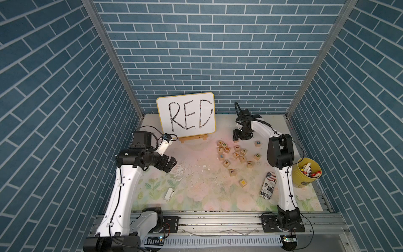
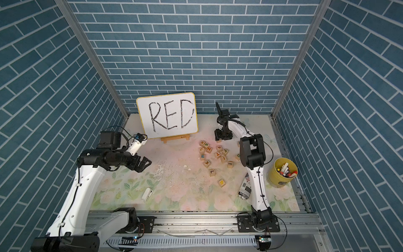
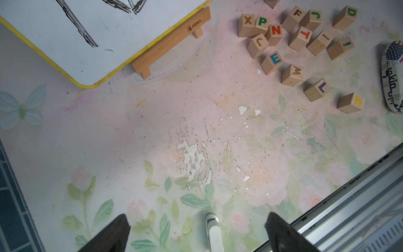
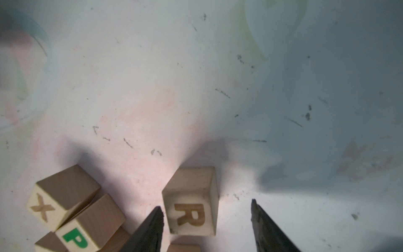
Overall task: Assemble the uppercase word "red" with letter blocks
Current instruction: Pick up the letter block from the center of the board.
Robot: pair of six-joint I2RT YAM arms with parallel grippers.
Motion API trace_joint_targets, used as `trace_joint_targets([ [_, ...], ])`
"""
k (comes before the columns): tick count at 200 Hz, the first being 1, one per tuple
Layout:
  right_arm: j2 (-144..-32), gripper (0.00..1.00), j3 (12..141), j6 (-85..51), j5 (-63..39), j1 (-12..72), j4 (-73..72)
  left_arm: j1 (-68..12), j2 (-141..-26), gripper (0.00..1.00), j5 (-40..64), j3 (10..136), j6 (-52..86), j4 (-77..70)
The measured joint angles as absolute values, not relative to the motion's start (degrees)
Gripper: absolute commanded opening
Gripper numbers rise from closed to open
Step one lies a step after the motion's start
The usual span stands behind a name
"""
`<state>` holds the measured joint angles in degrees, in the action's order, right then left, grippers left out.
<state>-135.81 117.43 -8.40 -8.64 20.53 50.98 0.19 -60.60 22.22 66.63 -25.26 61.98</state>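
The letter blocks lie scattered right of the table's middle. The R block [image 4: 192, 203], with an orange-brown letter, sits at the far edge of the cluster, between the fingers of my right gripper [image 4: 207, 206]. One finger is almost against it and the other stands well clear, so the gripper is open. In a top view the right gripper [image 1: 237, 139] hangs low over that spot. The E block [image 1: 221, 156] [image 3: 275, 59] and the green D block [image 1: 257, 156] [image 3: 349, 15] rest loose among the others. My left gripper [image 1: 171, 163] [image 3: 197, 217] hovers wide open and empty at the left.
A white board [image 1: 186, 115] reading RED stands on a wooden easel at the back. X and P blocks [image 4: 65, 213] lie close beside the right gripper. At the right edge are a yellow bucket [image 1: 306, 172] of markers and a printed pouch [image 1: 268, 185]. A white clip [image 1: 169, 194] lies front left.
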Motion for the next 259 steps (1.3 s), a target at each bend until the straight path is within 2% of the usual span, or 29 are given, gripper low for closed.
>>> trace_joint_targets([
  [49,-137.62,0.59,119.85,-6.52,-6.15,21.87,50.68,0.19,-60.99,0.99,22.17,66.63,-25.26,61.82],
  [79,-139.06,0.47,122.04,-5.39,-5.28,22.37,51.44,0.19,-60.99,0.99,22.20,66.63,-25.15,61.82],
  [114,-140.70,0.47,123.96,-5.04,-5.10,22.50,52.14,0.19,-60.99,0.99,22.20,66.63,-24.93,61.82],
  [148,-140.73,0.53,123.20,-5.02,-4.23,22.68,52.05,0.19,-60.97,1.00,22.17,66.63,-24.88,61.82],
  [173,-139.55,0.51,120.84,-4.64,-3.49,22.79,50.98,0.19,-60.97,0.99,22.17,66.61,-24.88,61.82],
  [204,-139.17,0.46,120.11,-4.54,-2.74,22.83,50.48,0.19,-60.97,0.99,22.20,66.61,-24.82,61.84],
  [235,-139.15,0.29,120.05,-4.27,-2.46,22.81,50.41,0.19,-60.86,0.99,22.22,66.61,-24.62,61.84],
  [259,-139.06,0.28,120.03,-4.08,-2.50,22.85,50.41,0.19,-60.71,0.99,22.24,66.61,-24.43,61.87],
])
